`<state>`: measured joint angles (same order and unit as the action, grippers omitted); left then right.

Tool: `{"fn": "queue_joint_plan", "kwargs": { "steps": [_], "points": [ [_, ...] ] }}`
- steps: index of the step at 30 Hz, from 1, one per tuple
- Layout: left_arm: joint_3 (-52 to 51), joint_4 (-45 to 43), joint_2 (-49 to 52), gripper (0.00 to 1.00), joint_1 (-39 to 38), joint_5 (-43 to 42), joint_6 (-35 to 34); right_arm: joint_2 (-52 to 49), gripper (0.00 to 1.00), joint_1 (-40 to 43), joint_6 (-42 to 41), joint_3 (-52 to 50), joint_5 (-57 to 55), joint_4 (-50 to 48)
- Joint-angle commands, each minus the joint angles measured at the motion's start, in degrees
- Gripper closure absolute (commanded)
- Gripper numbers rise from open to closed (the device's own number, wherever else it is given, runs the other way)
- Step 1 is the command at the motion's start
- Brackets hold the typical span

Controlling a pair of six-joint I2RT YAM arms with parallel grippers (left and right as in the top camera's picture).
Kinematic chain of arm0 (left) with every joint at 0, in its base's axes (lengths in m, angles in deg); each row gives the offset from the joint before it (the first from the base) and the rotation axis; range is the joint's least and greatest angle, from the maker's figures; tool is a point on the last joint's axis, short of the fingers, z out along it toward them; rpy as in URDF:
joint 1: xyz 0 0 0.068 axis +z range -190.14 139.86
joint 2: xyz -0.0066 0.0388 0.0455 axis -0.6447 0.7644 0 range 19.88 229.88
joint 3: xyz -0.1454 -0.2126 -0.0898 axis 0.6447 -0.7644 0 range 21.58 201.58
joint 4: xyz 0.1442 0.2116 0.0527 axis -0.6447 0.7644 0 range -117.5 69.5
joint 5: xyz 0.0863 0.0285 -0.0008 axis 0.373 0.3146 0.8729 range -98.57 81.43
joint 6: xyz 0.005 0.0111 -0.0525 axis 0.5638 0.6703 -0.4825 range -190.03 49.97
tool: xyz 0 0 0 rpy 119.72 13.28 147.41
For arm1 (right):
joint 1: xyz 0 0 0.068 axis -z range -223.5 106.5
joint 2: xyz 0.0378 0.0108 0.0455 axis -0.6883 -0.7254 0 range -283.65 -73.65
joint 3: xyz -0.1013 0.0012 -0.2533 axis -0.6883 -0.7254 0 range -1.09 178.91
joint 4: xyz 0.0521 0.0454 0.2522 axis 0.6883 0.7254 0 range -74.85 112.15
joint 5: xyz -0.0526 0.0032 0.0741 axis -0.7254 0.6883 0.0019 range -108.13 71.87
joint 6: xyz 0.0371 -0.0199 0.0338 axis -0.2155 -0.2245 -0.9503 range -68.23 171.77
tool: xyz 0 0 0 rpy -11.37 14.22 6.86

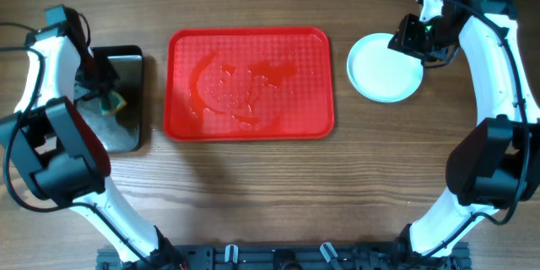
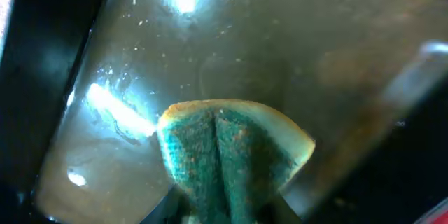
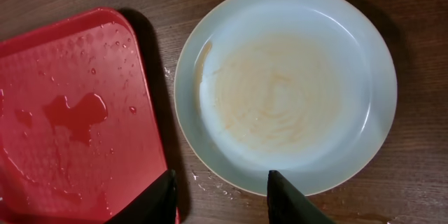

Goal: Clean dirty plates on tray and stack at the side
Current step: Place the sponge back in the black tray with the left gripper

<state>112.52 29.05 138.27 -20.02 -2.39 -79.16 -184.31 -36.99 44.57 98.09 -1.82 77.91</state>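
Note:
The red tray [image 1: 250, 84] lies mid-table, wet, with no plate on it; its corner shows in the right wrist view [image 3: 70, 119]. A pale mint-green plate [image 1: 381, 69] rests on the wood right of the tray; in the right wrist view [image 3: 287, 84] its centre shows faint orange-brown smears. I cannot tell if other plates lie under it. My right gripper [image 3: 222, 182] is open and empty, above the plate's far edge. My left gripper [image 2: 224, 210] is shut on a green-and-yellow sponge [image 2: 234, 147] over the black pan [image 1: 126, 101].
The black glossy pan [image 2: 294, 49] holds murky water and stands left of the tray. Water drops lie on the wood between tray and plate. Both arm bases stand at the front corners of the table.

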Motion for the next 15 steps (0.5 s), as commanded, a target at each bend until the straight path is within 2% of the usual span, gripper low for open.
{"fn": "queue_joint_plan", "kwargs": {
  "steps": [1, 2, 7, 10, 13, 14, 15],
  "points": [
    [-0.94, -0.63, -1.51, 0.0, 1.51, 0.98, -2.21, 0.63, 0.64, -0.55, -0.04, 0.9, 0.94, -0.31],
    [-0.72, -0.04, -1.75, 0.0, 1.53, 0.94, -4.48, 0.87, 0.65, -0.55, -0.48, 0.9, 0.94, -0.52],
    [4.33, 6.56, -10.88, 0.0, 1.49, -1.09, -4.83, 6.38, 0.64, -0.55, -0.33, 4.48, 0.92, 0.39],
    [5.07, 5.77, -20.96, 0.0, 1.49, -11.96, -6.56, 13.09, 0.64, -0.55, -0.7, 5.29, 0.96, 0.72],
    [5.07, 5.84, -24.9, 0.0, 1.49, -14.25, -6.75, 21.86, 0.61, -0.55, -2.45, 5.29, 0.9, 2.36],
    [5.07, 5.84, -25.09, 0.0, 1.49, -14.25, -6.78, 25.05, 0.51, -0.55, -2.43, 5.29, 0.9, 2.51],
    [5.07, 5.84, -25.05, 0.0, 1.49, -14.25, -6.78, 28.81, 0.11, -0.55, -2.43, 5.29, 0.92, 2.91]
  ]
}}
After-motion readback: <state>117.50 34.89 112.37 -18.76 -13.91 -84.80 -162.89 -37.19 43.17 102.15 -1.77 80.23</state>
